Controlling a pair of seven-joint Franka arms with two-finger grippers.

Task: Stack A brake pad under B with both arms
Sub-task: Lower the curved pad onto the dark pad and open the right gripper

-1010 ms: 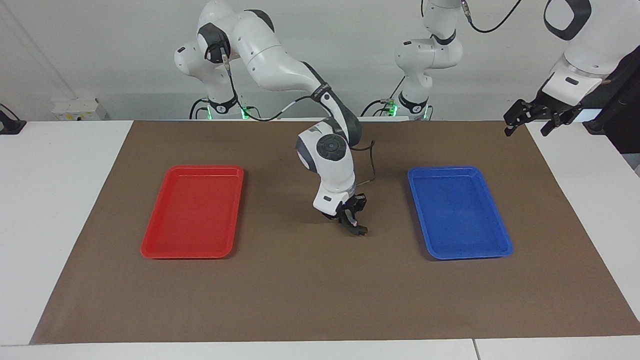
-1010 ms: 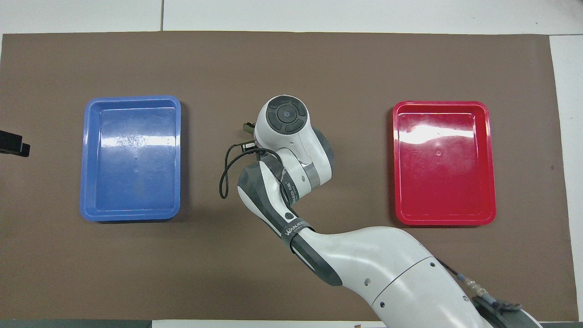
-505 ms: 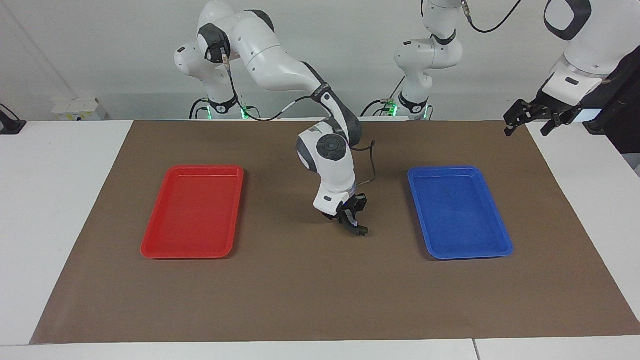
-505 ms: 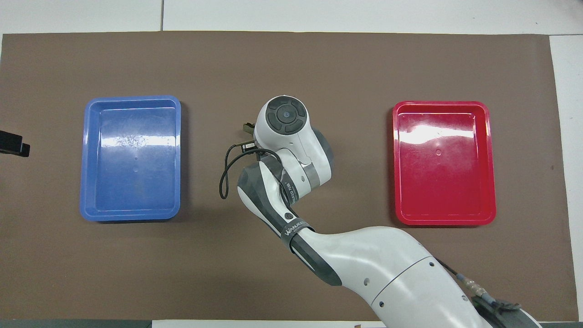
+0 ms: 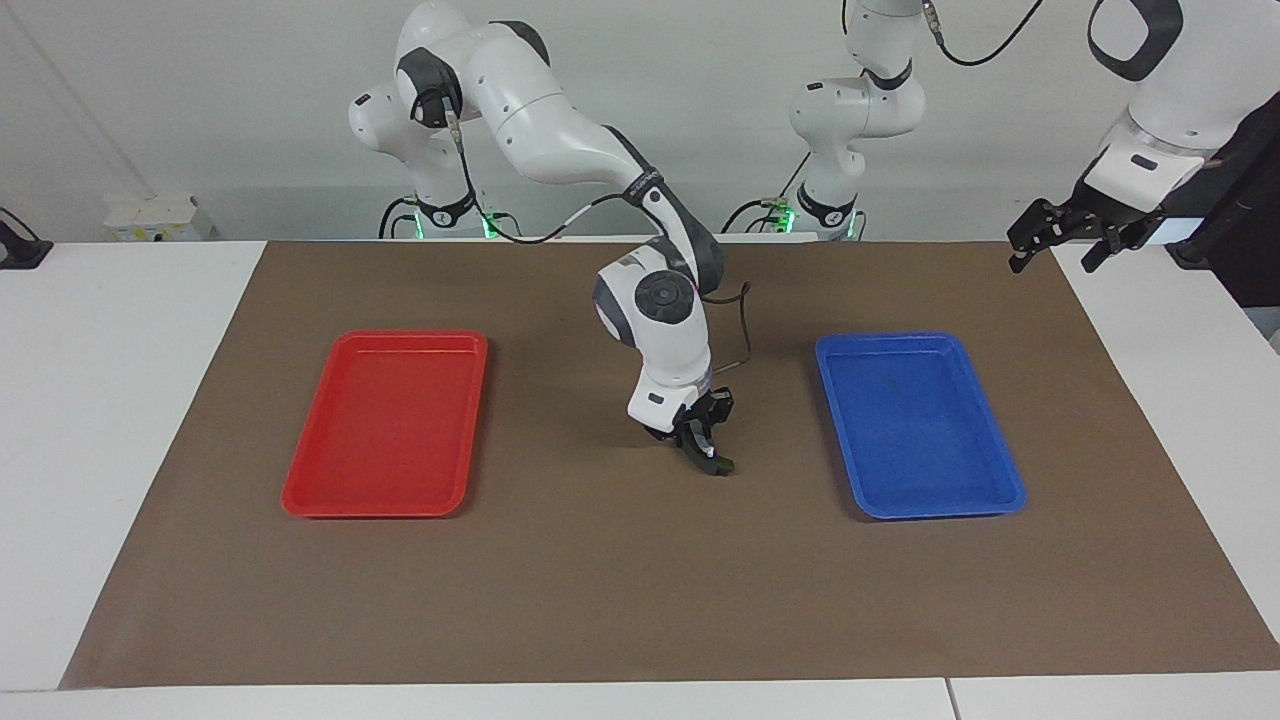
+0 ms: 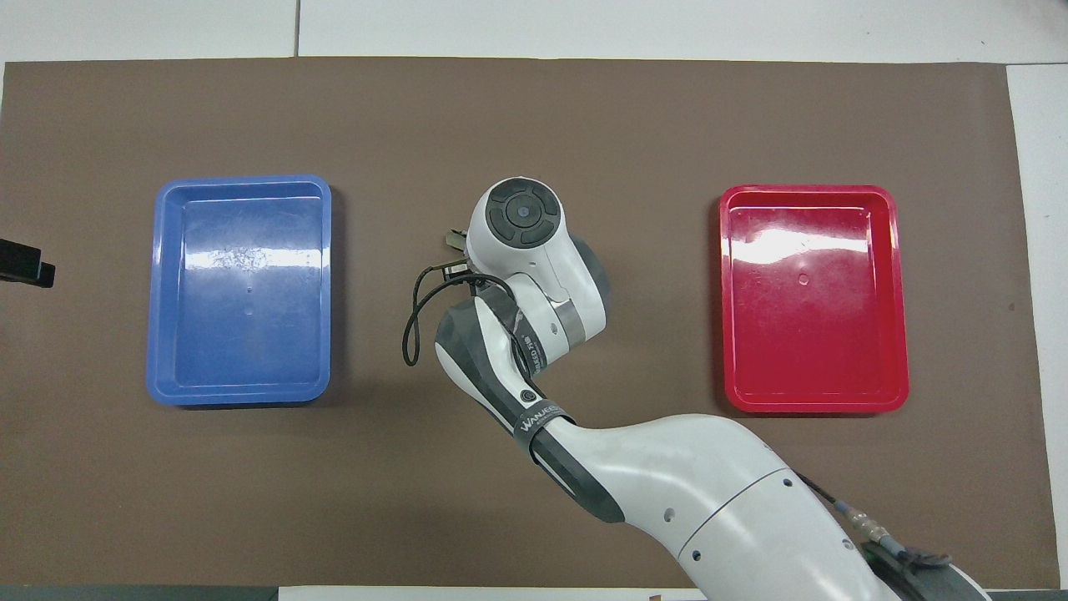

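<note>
Right gripper (image 5: 708, 455) is down at the middle of the mat (image 5: 600, 620), between the red tray (image 5: 385, 337) and the blue tray (image 5: 890, 338), about midway btw the mat's robot-side edge and its outer edge. At its tip there's a small dark bit that's prob. the A brake pad (image 5: 722, 466), sitting on or just off the mat and maybe tilted. Can't tell if that gripper is still touching it as it opens; from overhead the wrist hides it all. Left gripper (image 5: 1055, 250) waits spread apart, up over the mat's robot-side corner at the left arm's end.

B doesn't show anywhere, and both trays are bare.

Risks as I see them:
- The grab looks like it's on the pad's edge w/ an angled wrist, so the pad could pivot or slip out on the lift.
- If it's dropped crooked, the long curved B won't sit flat on top.
- W/ no B in sight, the left arm has nothing to bring, so the stack may stall.
</note>
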